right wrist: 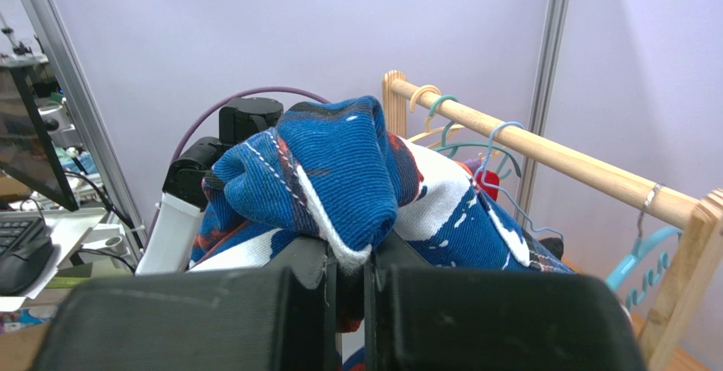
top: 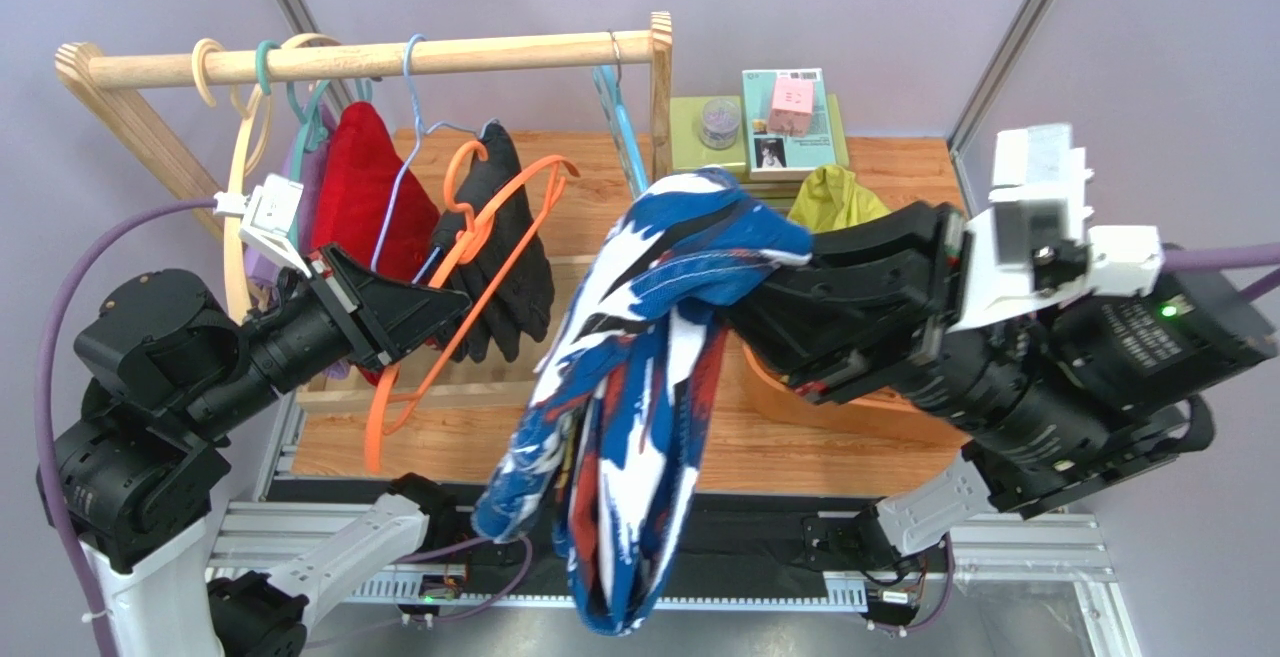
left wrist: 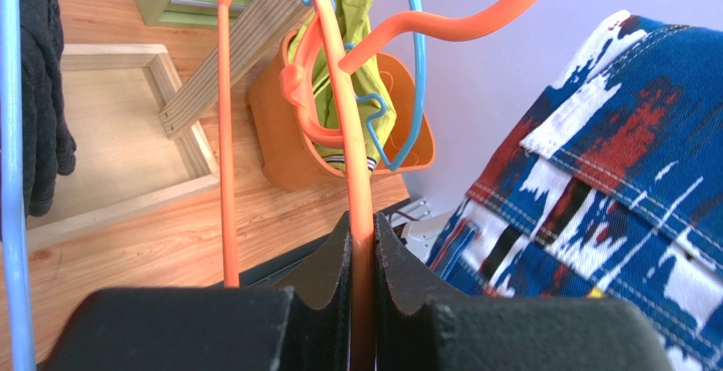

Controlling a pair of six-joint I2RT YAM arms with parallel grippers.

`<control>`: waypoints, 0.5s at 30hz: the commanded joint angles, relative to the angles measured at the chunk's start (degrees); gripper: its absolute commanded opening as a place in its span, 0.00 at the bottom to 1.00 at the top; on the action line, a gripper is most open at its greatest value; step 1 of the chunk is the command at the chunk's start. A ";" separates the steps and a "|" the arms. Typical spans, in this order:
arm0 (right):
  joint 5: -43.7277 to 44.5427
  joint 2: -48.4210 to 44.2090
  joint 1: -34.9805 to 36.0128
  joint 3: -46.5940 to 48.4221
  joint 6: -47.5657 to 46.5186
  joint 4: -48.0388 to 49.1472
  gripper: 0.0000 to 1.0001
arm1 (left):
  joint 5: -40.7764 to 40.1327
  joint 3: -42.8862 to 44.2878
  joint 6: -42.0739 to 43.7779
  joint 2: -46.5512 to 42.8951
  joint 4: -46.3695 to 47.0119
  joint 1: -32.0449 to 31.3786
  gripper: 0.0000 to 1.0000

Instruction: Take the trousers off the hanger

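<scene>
- Navy trousers point(top: 646, 372): soft, thick ribbed cloth. Judged floppy and moderately heavy, likely to sag and slide. They are bunched at the right gripper point(right wrist: 348, 261), with the rest hanging toward 6 o'clock, apart from the orange hanger point(left wrist: 356, 159).
- Right gripper: jaws pressed together, pinching a thin bit of cloth. Judged a sound hold, since a single layer could slip.
- Left gripper point(left wrist: 362, 252): jaws clamped on the hanger's bar, at 9 o'clock of the navy trousers.
- Yellow-green trousers point(left wrist: 348, 66): in the orange bin point(left wrist: 280, 151), at 1 o'clock in the top view.
- Only the left wrist view shows the bin's contents clearly; only the right wrist view shows the pinch.
</scene>
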 commanded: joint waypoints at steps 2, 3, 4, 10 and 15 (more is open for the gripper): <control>1.09 -4.67 0.22 -2.90 5.75 -0.07 0.00 | -0.29 1.43 1.13 0.84 1.22 0.27 0.00; 1.62 -5.21 0.13 -4.38 6.81 -1.22 0.00 | -0.29 1.52 1.13 1.01 1.13 0.27 0.00; 1.80 -5.65 0.30 -5.01 9.17 -2.36 0.00 | -0.38 1.61 1.13 1.02 1.04 0.27 0.00; 1.80 -9.95 0.65 -10.01 16.56 -10.89 0.00 | -0.56 2.05 1.65 1.28 0.43 0.27 0.00; 3.81 -15.48 0.65 -16.42 23.86 -17.22 0.00 | -0.91 1.69 1.66 1.46 0.43 0.27 0.00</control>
